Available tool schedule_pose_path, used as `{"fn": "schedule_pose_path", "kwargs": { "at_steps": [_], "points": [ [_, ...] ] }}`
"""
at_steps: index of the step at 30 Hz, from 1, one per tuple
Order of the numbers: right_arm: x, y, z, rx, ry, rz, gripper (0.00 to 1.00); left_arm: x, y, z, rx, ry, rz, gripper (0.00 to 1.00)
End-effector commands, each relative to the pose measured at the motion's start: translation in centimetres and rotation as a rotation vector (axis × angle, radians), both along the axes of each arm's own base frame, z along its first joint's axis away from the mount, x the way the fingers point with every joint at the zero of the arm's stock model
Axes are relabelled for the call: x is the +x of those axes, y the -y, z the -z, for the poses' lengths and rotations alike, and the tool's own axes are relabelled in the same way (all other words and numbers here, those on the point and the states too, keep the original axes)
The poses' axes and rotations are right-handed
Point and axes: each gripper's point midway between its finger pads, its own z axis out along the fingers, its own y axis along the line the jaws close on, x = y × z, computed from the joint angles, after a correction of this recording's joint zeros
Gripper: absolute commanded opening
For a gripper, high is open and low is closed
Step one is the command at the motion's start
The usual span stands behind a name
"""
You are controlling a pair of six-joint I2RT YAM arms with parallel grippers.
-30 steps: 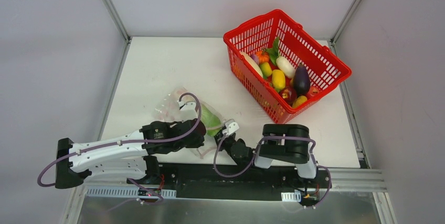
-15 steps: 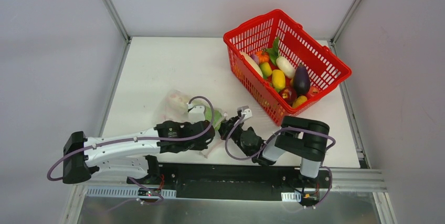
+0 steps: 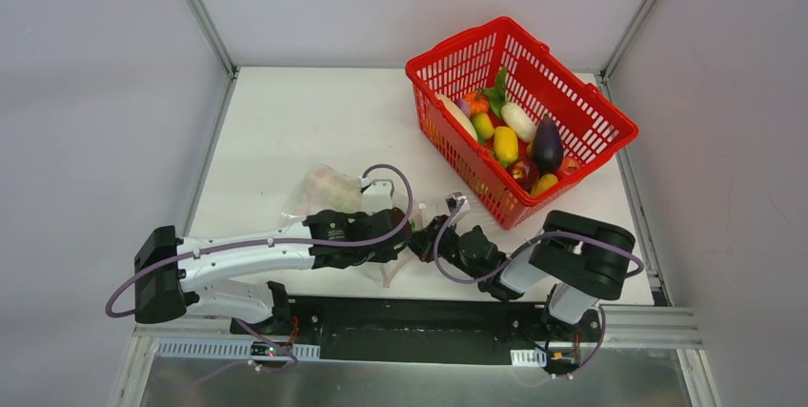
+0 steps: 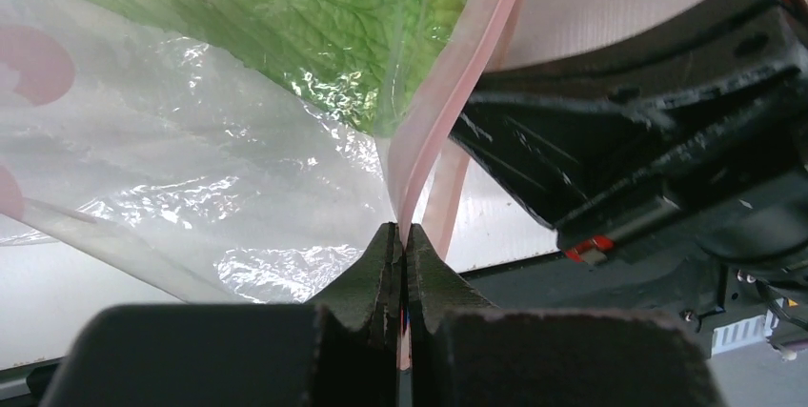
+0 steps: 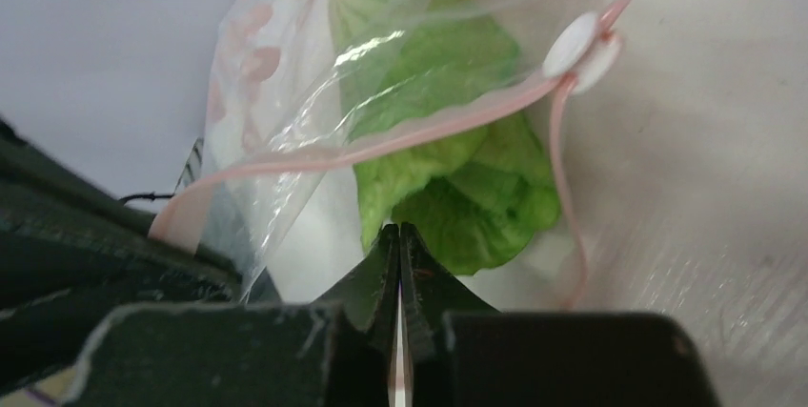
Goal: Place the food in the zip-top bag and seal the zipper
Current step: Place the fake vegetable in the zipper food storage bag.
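Observation:
The clear zip-top bag [image 3: 322, 188] lies on the white table near the front edge, with a green leafy food piece [image 5: 448, 188] inside it. Its pink zipper [image 4: 448, 131] runs up from my left gripper [image 4: 404, 235], which is shut on that strip. In the right wrist view the zipper [image 5: 381, 145] splits into two strips at a white end tab [image 5: 572, 45], so the mouth stands apart. My right gripper [image 5: 398, 232] is shut at the bag's near lip, tip to tip with the left gripper [image 3: 408, 241]. More food [image 3: 519, 135] fills the basket.
A red mesh basket [image 3: 572, 92] stands at the back right of the table, close beyond my right gripper [image 3: 426, 235]. Grey walls enclose the table on three sides. A black and metal rail runs along the near edge.
Both arms have slid to the right with the bag's mouth between them. Both grippers stayed shut.

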Motion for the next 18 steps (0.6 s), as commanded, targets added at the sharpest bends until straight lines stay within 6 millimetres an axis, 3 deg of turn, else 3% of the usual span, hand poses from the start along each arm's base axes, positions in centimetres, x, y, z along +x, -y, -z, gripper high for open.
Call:
{"fn": "schedule_pose_path", "kwargs": {
  "at_steps": [1,11,18],
  "points": [
    [-3.0,-0.5,-2.0,0.087,-0.039,-0.140,0.00,1.2,0.3,-0.4,-0.008,0.029,-0.039,0.00],
    [-5.1,0.7,-2.9,-0.034,0.035,-0.230,0.00,1.1,0.7,-1.2,-0.020,0.025,0.012,0.00],
    [-3.0,-1.2,-3.0,-0.082,0.097,-0.191,0.00,0.9,1.5,-1.3,-0.042,0.005,0.031,0.00]
  ]
}}
